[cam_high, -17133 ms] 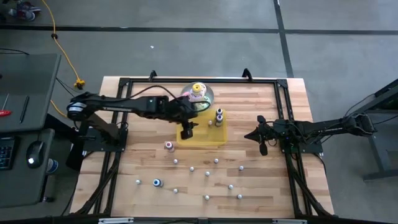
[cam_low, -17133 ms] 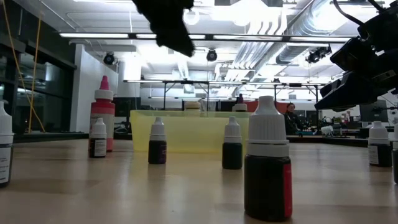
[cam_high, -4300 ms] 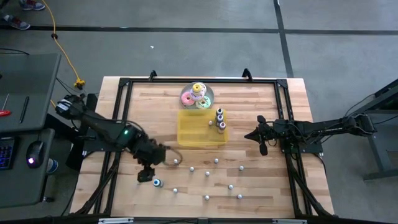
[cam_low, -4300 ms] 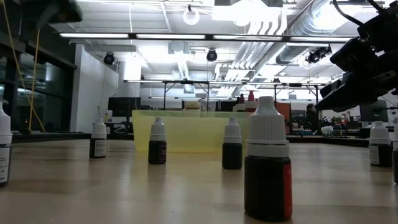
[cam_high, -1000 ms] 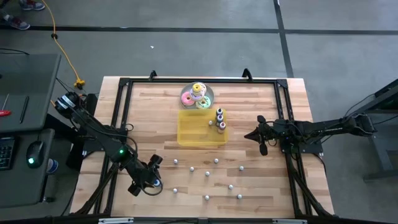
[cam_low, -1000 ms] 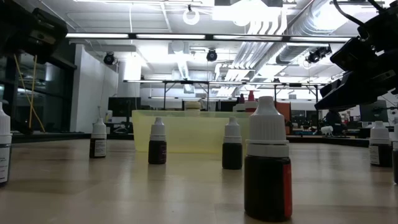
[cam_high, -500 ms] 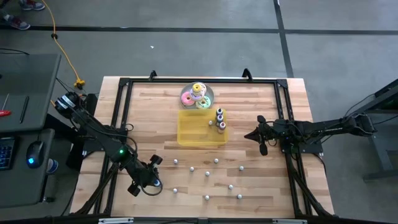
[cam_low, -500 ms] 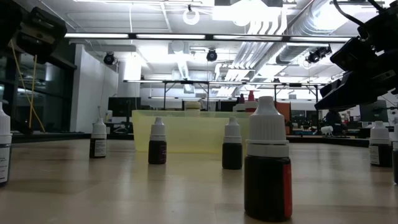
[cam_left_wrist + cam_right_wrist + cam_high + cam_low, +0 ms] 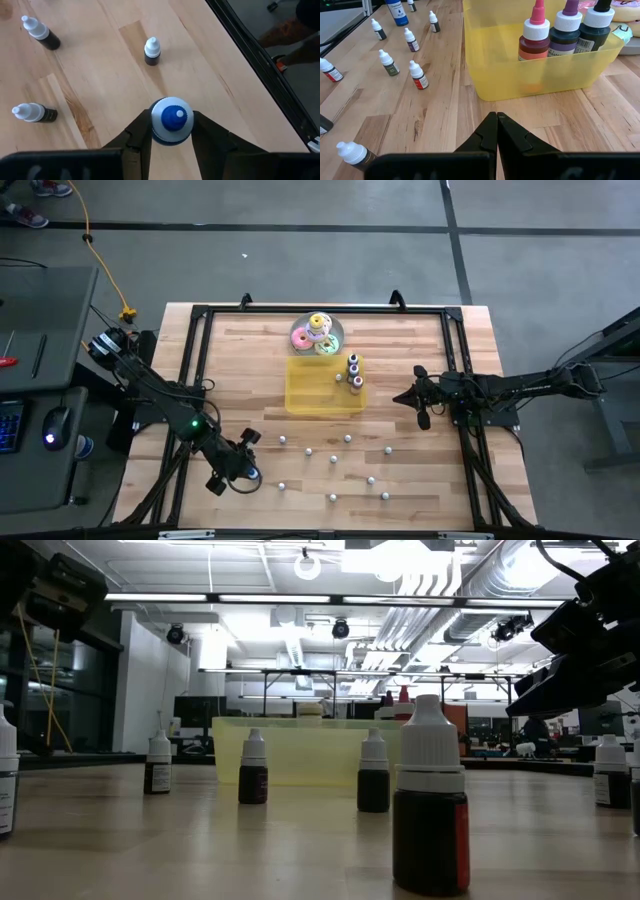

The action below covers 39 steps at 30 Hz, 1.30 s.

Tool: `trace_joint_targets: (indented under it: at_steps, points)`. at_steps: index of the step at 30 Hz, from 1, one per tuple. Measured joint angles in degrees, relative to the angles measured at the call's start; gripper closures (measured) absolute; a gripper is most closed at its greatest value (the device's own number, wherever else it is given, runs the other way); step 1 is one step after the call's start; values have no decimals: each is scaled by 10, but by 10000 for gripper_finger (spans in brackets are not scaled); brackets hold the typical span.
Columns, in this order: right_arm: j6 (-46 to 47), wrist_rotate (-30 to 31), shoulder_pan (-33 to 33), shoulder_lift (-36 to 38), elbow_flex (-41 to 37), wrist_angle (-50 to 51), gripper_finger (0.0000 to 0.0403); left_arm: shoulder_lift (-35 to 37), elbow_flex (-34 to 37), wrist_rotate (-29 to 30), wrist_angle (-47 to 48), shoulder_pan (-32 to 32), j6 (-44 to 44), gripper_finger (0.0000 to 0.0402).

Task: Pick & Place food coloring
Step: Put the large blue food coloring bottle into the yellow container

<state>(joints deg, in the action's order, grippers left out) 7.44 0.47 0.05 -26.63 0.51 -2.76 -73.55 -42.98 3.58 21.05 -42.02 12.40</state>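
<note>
My left gripper point(image 9: 243, 470) is at the table's near left, down over a blue food coloring bottle point(image 9: 253, 474). In the left wrist view its two fingers point(image 9: 141, 134) stand against either side of the bottle's blue-and-white cap point(image 9: 171, 116). Several small pale-capped bottles point(image 9: 308, 451) stand scattered on the near half of the table. The yellow tray point(image 9: 310, 395) holds three bottles point(image 9: 353, 370) in its far right corner. My right gripper point(image 9: 420, 406) is shut and empty at the table's right, facing the tray point(image 9: 540, 80). My left gripper pinches the blue bottle by its cap's white collar point(image 9: 155, 129), one finger on each side. The fingers come from above, pointing down. The bottle stands upright, and the right wrist view shows its base point(image 9: 399, 22) on the table.
A round plate of pastel ring toys point(image 9: 318, 335) sits just beyond the tray. A black frame rail point(image 9: 200, 370) runs around the table. Small bottles point(image 9: 152, 50) stand close to my left gripper. A small dark bottle point(image 9: 430, 810) stands near the low camera.
</note>
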Motion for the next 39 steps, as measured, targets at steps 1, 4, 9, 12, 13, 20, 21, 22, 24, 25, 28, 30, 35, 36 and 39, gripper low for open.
trace_joint_targets:
  at_steps: [1, 4, 9, 12, 13, 20, 21, 22, 24, 25, 28, 30, 35, 36, 39]
  points:
    - [0, 0, 0, 0, 0, 0, 402, 1, 0, 1, 2, 0, 0, 301]
    - [0, 0, 0, 0, 0, 0, 402, 1, -9, 6, 7, 0, 0, 301]
    - [0, 0, 0, 0, 0, 0, 402, 4, -31, 16, 17, 9, -1, 301]
    - [0, 0, 0, 0, 0, 0, 402, 4, -49, 20, 23, 17, -1, 301]
    - [0, 0, 0, 0, 0, 0, 402, 4, -57, 21, 26, 21, -1, 301]
    - [0, 0, 0, 0, 0, 0, 402, 4, -121, 22, 70, 41, -3, 301]
    - [0, 0, 0, 0, 0, 0, 402, 4, -132, 22, 83, 45, -5, 301]
    - [0, 0, 0, 0, 0, 0, 402, 4, -143, 21, 93, 50, -11, 301]
    - [0, 0, 0, 0, 0, 0, 402, 4, -168, 22, 111, 57, -25, 301]
    - [0, 0, 0, 0, 0, 0, 402, 4, -180, 22, 120, 61, -32, 301]
    - [0, 0, 0, 0, 0, 0, 402, 4, -212, 21, 143, 77, -48, 301]
    - [0, 0, 0, 0, 0, 0, 402, 4, -230, 21, 154, 90, -53, 301]
    - [0, 0, 0, 0, 0, 0, 402, 4, -255, 20, 164, 138, -75, 302]
    - [0, 0, 0, 0, 0, 0, 402, 4, -258, 20, 164, 149, -79, 302]
    - [0, 0, 0, 0, 0, 0, 402, 4, -259, 20, 158, 189, -88, 302]
